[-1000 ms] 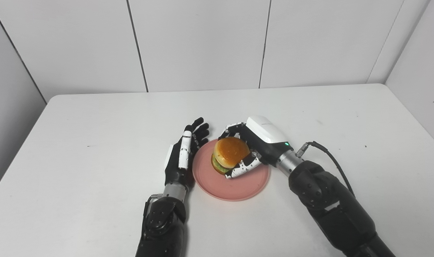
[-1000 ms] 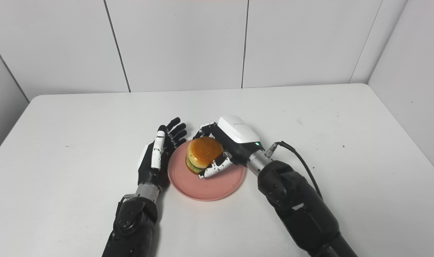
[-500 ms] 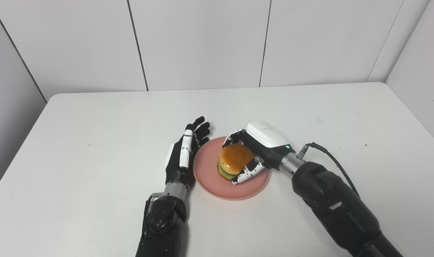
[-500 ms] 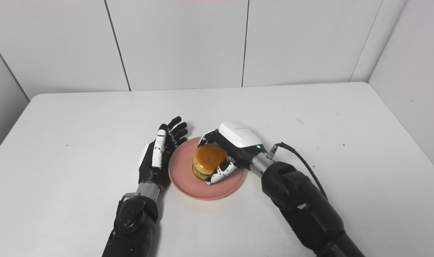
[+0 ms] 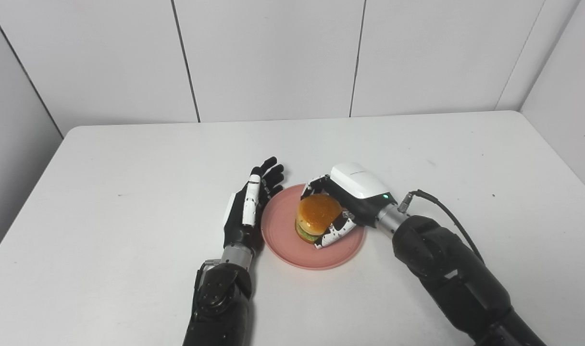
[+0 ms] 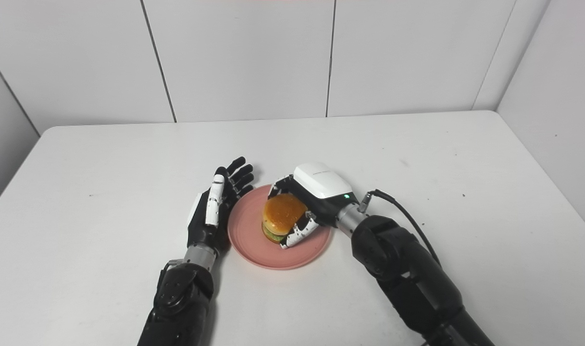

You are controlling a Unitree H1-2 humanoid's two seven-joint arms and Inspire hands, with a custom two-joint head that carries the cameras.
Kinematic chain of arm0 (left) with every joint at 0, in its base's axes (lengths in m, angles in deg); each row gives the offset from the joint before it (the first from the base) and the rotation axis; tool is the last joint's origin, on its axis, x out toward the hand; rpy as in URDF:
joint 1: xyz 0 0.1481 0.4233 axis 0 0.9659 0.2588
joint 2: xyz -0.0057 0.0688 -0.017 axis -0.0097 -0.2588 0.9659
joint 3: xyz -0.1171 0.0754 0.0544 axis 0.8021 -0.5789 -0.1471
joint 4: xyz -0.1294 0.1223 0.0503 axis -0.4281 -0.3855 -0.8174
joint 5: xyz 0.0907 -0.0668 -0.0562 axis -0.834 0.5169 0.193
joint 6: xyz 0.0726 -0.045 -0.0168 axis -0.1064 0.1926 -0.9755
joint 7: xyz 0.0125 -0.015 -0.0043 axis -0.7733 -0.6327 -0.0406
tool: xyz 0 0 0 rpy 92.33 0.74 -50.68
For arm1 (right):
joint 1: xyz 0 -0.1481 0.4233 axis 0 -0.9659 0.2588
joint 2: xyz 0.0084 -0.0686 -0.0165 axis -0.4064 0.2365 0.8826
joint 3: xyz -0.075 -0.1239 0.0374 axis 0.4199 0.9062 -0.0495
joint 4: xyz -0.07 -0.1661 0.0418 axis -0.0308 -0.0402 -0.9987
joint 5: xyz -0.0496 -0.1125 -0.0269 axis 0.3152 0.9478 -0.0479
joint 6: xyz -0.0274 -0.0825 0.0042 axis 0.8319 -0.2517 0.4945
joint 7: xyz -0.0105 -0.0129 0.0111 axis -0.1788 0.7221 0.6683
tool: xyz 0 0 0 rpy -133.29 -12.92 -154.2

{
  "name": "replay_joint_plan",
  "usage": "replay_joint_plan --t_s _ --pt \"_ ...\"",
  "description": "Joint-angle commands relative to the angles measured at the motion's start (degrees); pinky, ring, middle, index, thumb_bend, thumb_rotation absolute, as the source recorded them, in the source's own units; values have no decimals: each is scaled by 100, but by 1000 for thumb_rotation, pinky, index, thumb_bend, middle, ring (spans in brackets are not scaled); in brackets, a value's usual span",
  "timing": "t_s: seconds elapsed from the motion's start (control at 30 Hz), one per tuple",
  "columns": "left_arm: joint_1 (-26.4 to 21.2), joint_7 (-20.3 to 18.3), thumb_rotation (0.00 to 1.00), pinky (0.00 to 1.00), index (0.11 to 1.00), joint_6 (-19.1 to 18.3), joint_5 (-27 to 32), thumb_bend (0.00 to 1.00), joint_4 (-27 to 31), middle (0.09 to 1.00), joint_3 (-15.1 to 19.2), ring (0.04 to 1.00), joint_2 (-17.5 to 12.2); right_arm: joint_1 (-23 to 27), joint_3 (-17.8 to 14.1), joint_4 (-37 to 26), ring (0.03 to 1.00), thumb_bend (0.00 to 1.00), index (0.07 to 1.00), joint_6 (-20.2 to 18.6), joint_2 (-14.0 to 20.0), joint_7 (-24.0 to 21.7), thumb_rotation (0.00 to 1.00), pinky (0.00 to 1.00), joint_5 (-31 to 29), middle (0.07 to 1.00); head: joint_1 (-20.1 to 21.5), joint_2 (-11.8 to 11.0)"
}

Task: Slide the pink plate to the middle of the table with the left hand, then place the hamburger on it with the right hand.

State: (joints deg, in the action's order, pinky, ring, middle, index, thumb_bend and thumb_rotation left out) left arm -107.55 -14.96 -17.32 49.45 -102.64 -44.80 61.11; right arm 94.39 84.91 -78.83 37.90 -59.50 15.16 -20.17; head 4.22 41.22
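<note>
The pink plate lies near the middle of the white table. On it stands the hamburger, orange bun on top and green lettuce below. My right hand is shut on the hamburger, fingers behind it and thumb in front. My left hand rests edge-on against the plate's left rim, fingers straight and apart, holding nothing. The hamburger's underside is hidden, so whether it touches the plate is unclear.
A black cable loops from the right wrist over the forearm. White panelled walls close off the table at the back and at the right.
My right hand has carried the hamburger down and a little to the right, toward the plate's centre. The left hand has stayed in place.
</note>
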Motion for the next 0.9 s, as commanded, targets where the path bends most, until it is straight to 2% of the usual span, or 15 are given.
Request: replay_joint_plan --t_s 0.0,0.03,0.07,0.1,0.2,0.37,0.67,0.87 --pt "-5 -28 1000 900 828 -109 22 411 163 865 -9 891 50 245 -39 -116 649 509 499 346 28 148 106 558 -20 658 -5 3" --pt "7 -26 1000 901 829 -117 26 408 188 867 -13 893 54 239 -35 -80 682 508 499 431 32 200 122 593 -13 698 -5 3" --pt "13 -27 1000 899 829 -114 34 401 201 869 -13 894 58 234 -32 -43 738 564 672 523 35 252 150 653 -6 752 -5 3" --pt "13 -31 1000 897 831 -104 43 400 200 871 -10 895 60 226 -35 -22 766 580 731 570 32 272 177 681 -4 778 -5 3" --pt "5 -81 1000 902 838 -73 63 403 174 875 -17 899 41 193 -59 -23 805 592 787 596 15 249 243 716 -21 817 -4 5" --pt "17 -59 1000 913 837 -67 14 393 196 872 -24 898 49 151 -77 -75 861 620 819 594 8 211 365 768 -45 875 -1 17" --pt "14 -87 1000 928 863 -232 128 380 266 901 14 917 75 118 -19 -105 886 657 833 595 51 115 431 798 10 896 19 28" --pt "27 -87 1000 922 866 -214 130 372 286 901 16 912 79 112 -21 -105 890 669 835 621 68 50 426 808 3 896 19 28"
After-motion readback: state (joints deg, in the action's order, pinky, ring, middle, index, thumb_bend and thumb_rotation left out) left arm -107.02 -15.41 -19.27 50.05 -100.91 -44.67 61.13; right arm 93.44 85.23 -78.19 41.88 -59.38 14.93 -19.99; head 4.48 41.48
